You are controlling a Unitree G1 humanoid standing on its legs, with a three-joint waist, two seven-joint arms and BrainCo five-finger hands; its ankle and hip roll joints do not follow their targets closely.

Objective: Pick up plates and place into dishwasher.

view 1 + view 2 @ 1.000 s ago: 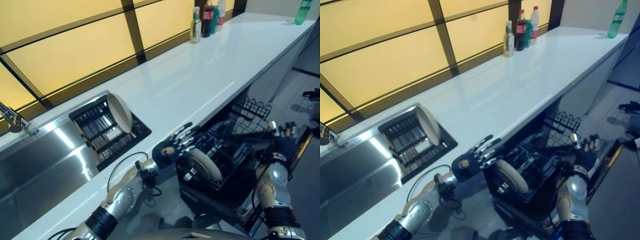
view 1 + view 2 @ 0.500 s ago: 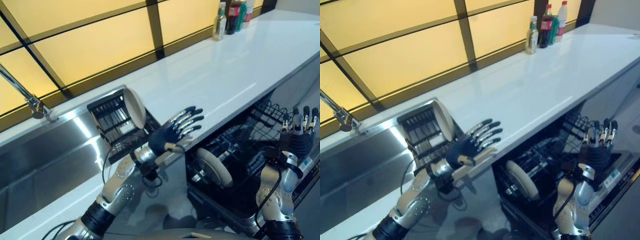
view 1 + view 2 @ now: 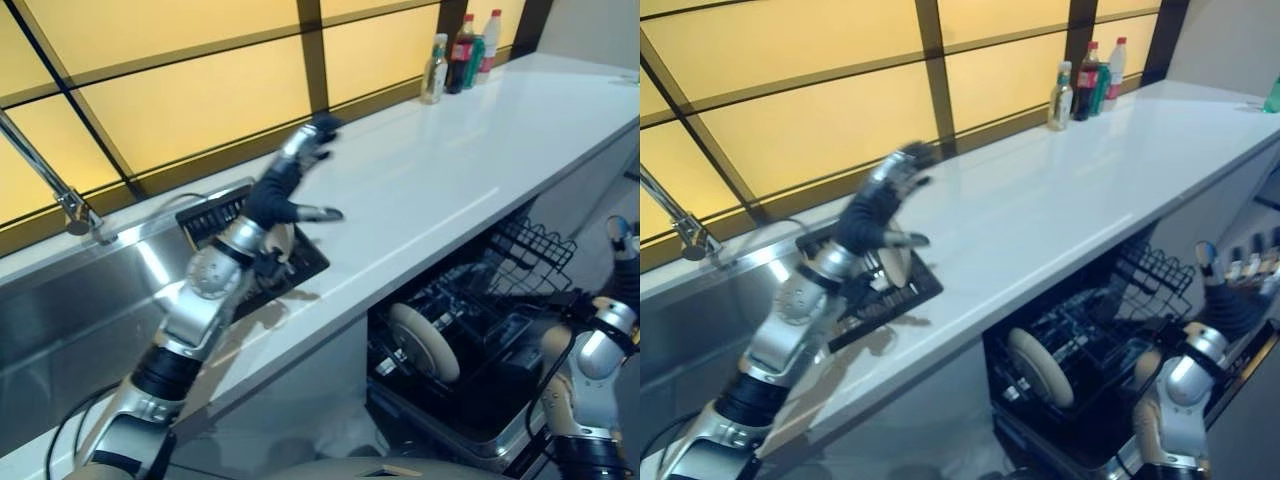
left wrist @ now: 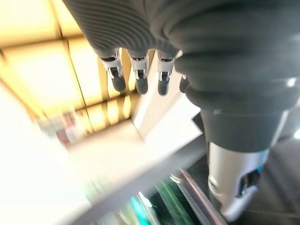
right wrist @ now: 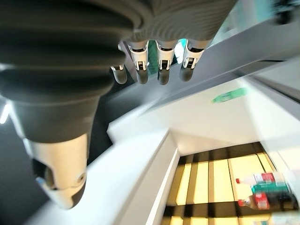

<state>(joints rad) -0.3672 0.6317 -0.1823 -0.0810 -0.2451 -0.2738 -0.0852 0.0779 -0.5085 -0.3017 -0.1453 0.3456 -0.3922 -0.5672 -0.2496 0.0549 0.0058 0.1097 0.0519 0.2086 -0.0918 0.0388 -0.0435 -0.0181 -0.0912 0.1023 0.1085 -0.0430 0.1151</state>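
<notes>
Two plates (image 3: pixel 424 342) (image 3: pixel 896 262) (one racked below)

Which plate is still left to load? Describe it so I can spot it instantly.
Start at the white countertop, then go to the steel sink at its left end, where a black rack sits. The plate stands on edge in that rack, partly behind the left hand. The other plate already stands in the dishwasher rack below the counter.

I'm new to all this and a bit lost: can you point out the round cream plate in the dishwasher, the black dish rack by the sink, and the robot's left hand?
round cream plate (image 3: pixel 425 342), left eye view, its face.
black dish rack (image 3: pixel 902 296), right eye view, its front edge.
left hand (image 3: pixel 283 180), left eye view, its dark back.
</notes>
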